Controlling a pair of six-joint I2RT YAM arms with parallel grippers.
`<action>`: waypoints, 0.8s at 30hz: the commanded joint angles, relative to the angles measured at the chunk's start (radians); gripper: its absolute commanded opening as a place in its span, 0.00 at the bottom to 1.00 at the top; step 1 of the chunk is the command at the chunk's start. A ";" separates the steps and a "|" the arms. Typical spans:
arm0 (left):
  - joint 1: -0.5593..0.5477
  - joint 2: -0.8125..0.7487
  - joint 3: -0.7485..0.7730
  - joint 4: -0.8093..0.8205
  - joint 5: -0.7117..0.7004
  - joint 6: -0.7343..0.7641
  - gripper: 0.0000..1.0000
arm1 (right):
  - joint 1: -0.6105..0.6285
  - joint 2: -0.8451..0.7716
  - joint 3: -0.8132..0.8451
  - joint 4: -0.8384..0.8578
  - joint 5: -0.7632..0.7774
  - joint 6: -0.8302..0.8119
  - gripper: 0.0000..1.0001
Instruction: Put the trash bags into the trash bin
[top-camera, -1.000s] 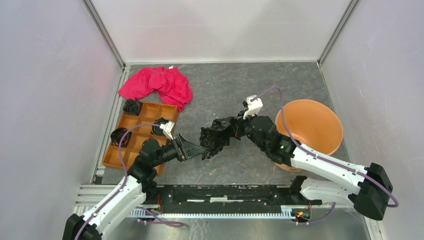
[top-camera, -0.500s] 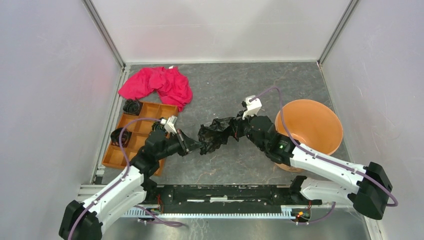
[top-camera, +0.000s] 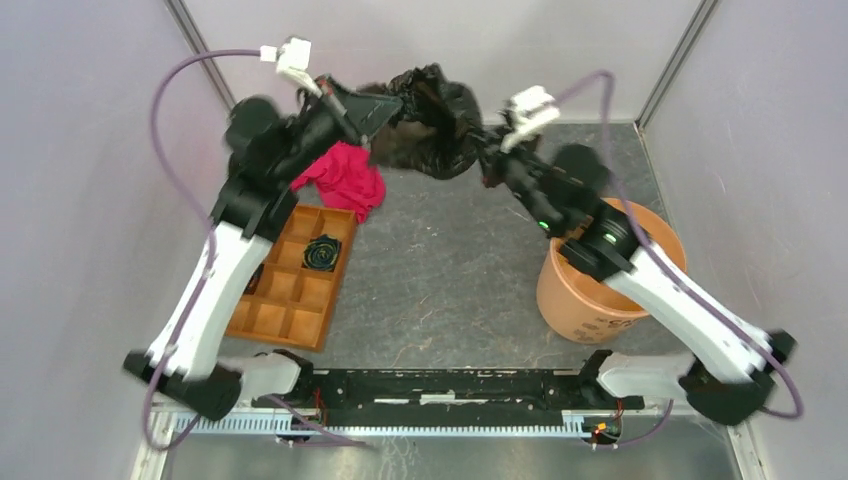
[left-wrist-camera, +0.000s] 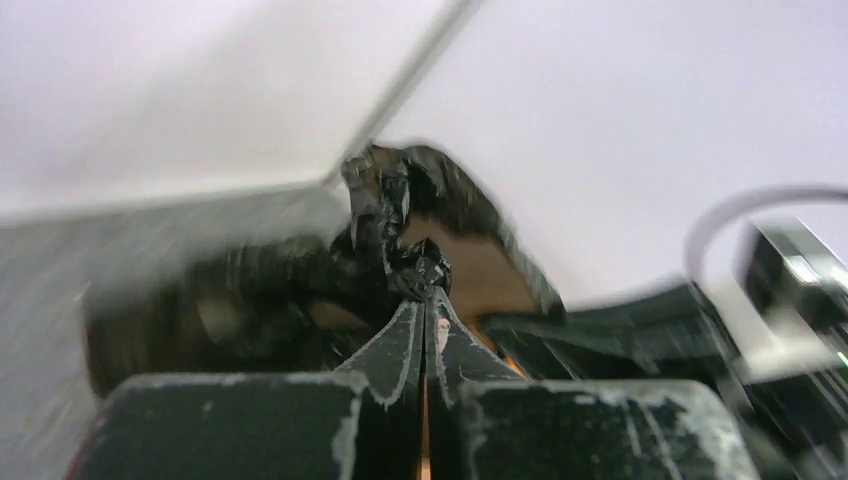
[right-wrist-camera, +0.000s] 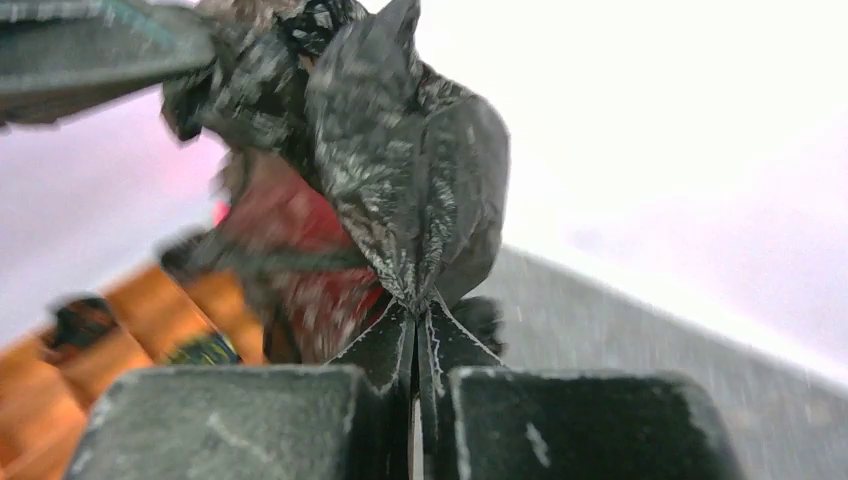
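The black trash bag (top-camera: 430, 120) hangs high above the back of the table, stretched between my two grippers. My left gripper (top-camera: 398, 102) is shut on the bag's left edge; in the left wrist view the fingertips (left-wrist-camera: 425, 292) pinch a crumpled knot of the trash bag (left-wrist-camera: 385, 225). On the bag's right side my right gripper (top-camera: 488, 152) is shut too, and the right wrist view shows its tips (right-wrist-camera: 418, 298) clamped on a fold of the trash bag (right-wrist-camera: 410, 150). The orange trash bin (top-camera: 580, 300) stands below at the right, partly hidden by the right arm.
A red cloth (top-camera: 348, 178) lies at the back left, partly under the left arm. An orange-brown compartment tray (top-camera: 290, 295) sits at the left with a dark roll with a green centre (top-camera: 322, 252) in it. White walls close in the back and sides.
The left gripper closed on the bag's left edge. Both arms then swung up and back together, lifting the bag from low over the table to high above the rear of the table.
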 joint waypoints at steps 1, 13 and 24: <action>-0.141 -0.257 -0.068 0.190 0.002 0.194 0.02 | 0.011 -0.257 -0.137 0.248 -0.202 -0.144 0.01; -0.132 -0.422 -0.890 -0.084 -0.277 0.115 0.02 | 0.035 -0.140 -0.812 0.468 -0.346 0.074 0.01; -0.130 -0.314 -0.055 0.060 0.101 0.198 0.02 | 0.055 -0.153 -0.005 0.119 -0.330 -0.140 0.01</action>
